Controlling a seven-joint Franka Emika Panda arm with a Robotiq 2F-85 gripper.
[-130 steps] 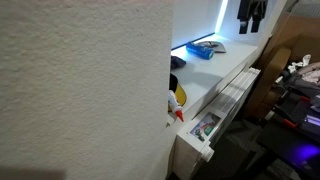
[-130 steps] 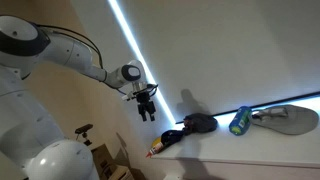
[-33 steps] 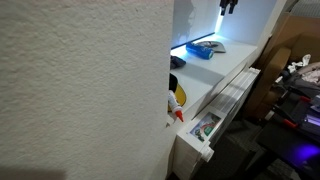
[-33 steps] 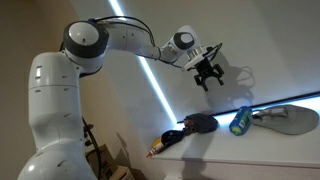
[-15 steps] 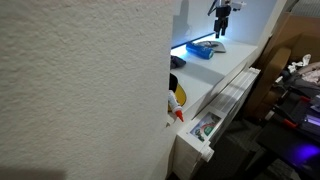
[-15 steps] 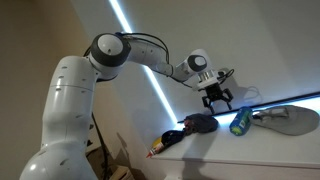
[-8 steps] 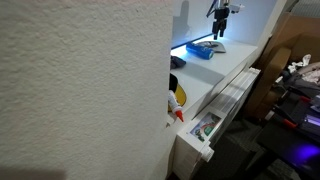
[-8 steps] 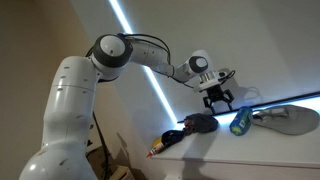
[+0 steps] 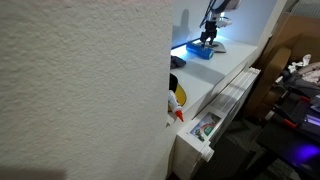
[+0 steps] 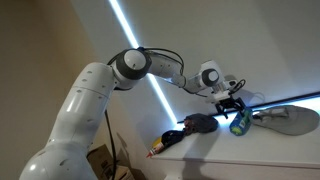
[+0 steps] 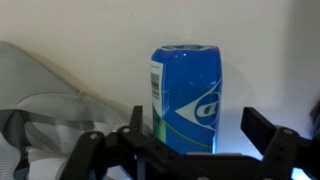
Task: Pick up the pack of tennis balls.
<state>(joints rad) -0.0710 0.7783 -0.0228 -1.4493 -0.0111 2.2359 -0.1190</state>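
The pack of tennis balls is a bright-blue tube with a barcode and a pale arrow logo. It lies on the white shelf top in both exterior views (image 9: 200, 51) (image 10: 240, 122) and fills the middle of the wrist view (image 11: 187, 95). My gripper (image 11: 197, 128) is open, with one dark finger (image 11: 133, 122) left of the pack and the other on its right. The jaws straddle the pack without touching it. In both exterior views the gripper (image 9: 207, 40) (image 10: 237, 109) hangs just above the pack.
A grey slipper (image 10: 290, 118) lies just beyond the pack, its fabric at left in the wrist view (image 11: 40, 100). A black object (image 10: 200, 123) lies on the pack's other side. A yellow-white-red object (image 9: 177, 97) and an open drawer (image 9: 205, 128) sit nearer. A textured wall (image 9: 80, 90) hides much.
The gripper has come down and across from above the shelf until its open jaws sit around the pack. The pack has not moved.
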